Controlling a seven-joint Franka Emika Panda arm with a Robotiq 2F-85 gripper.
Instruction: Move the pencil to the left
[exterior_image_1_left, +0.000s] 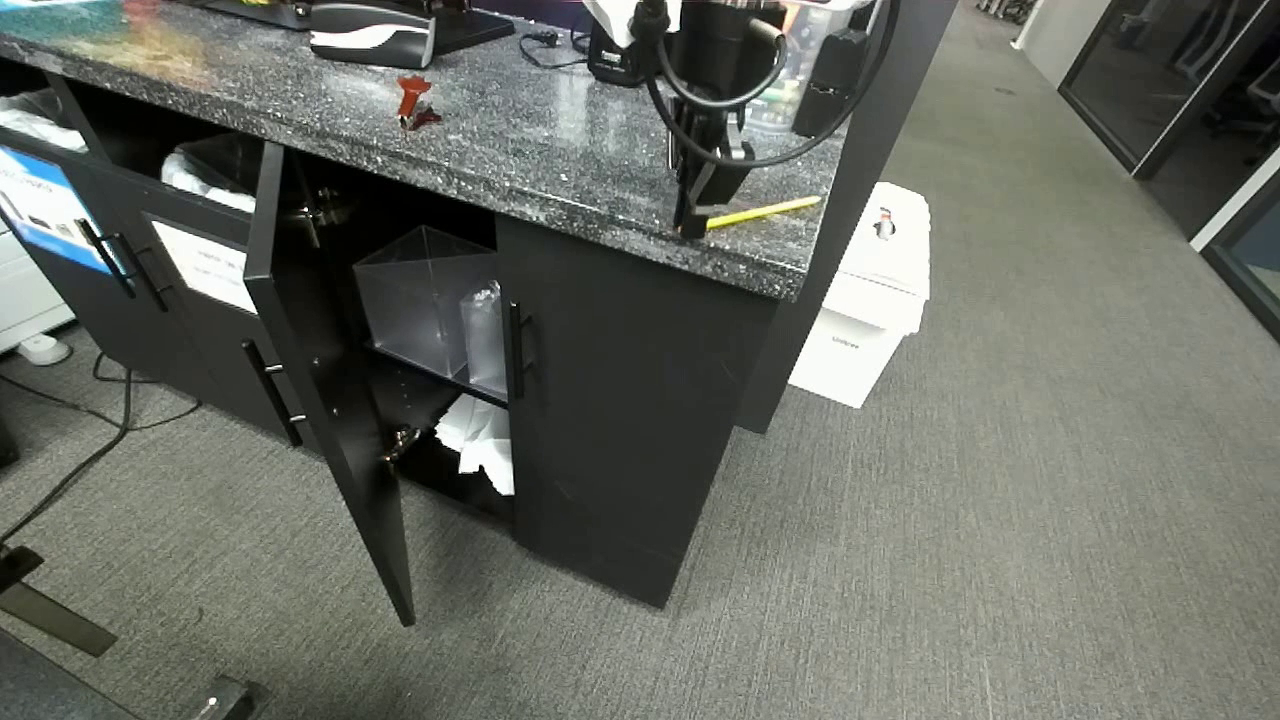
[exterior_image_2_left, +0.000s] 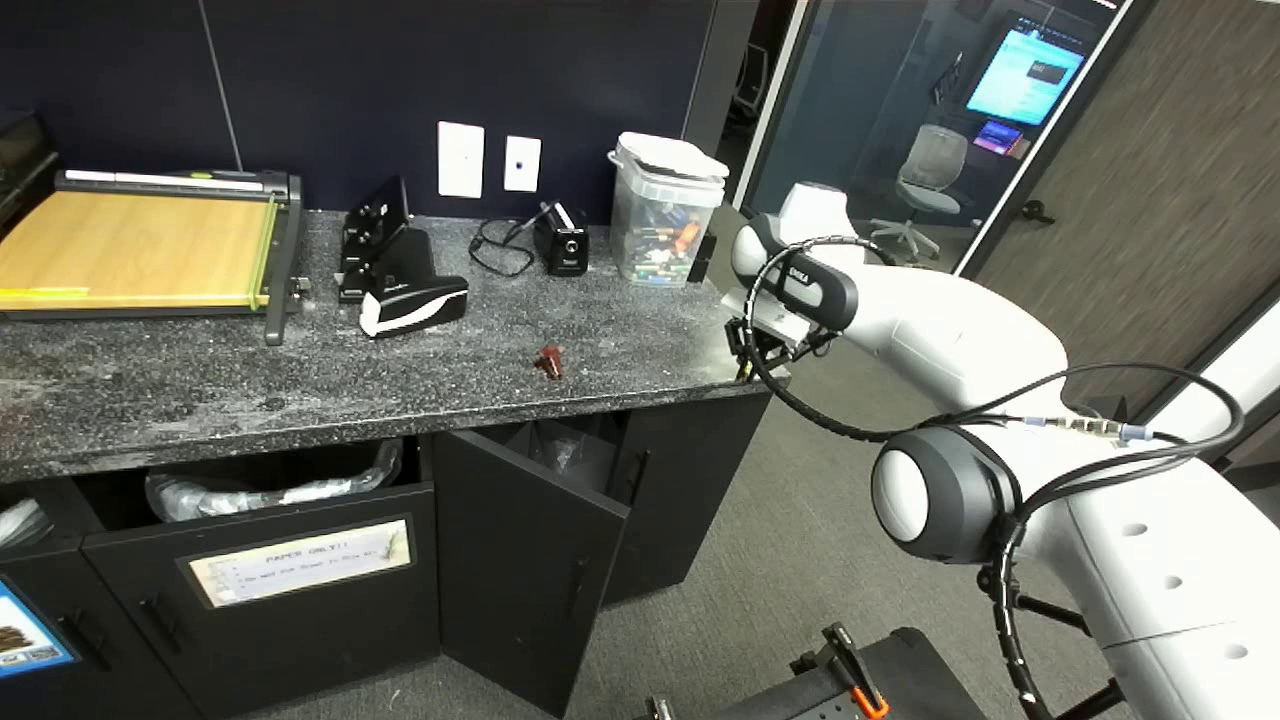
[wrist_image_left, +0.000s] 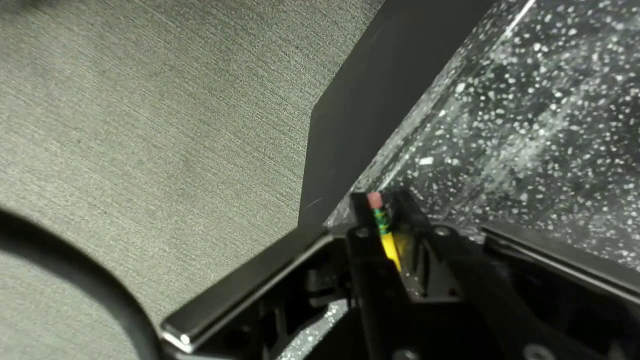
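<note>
The yellow pencil (exterior_image_1_left: 765, 211) is at the right end of the speckled dark counter (exterior_image_1_left: 560, 150), close to its corner. My gripper (exterior_image_1_left: 692, 228) is low at the counter's front edge, at the pencil's left end, and the rest of the pencil sticks out to the right. In the wrist view, the pencil (wrist_image_left: 390, 247) shows its pink eraser and green band between the black fingertips (wrist_image_left: 378, 199), which are close together on it. The left finger hides the rest of it there. In an exterior view, my gripper (exterior_image_2_left: 744, 372) mostly hides the pencil.
A red staple remover (exterior_image_1_left: 411, 100) lies left of the gripper. A black stapler (exterior_image_2_left: 415, 305), a small black device (exterior_image_2_left: 562, 240) and a clear bin of markers (exterior_image_2_left: 660, 215) stand further back. A cabinet door (exterior_image_1_left: 325, 400) hangs open below. A white bin (exterior_image_1_left: 865, 300) stands beyond the counter end.
</note>
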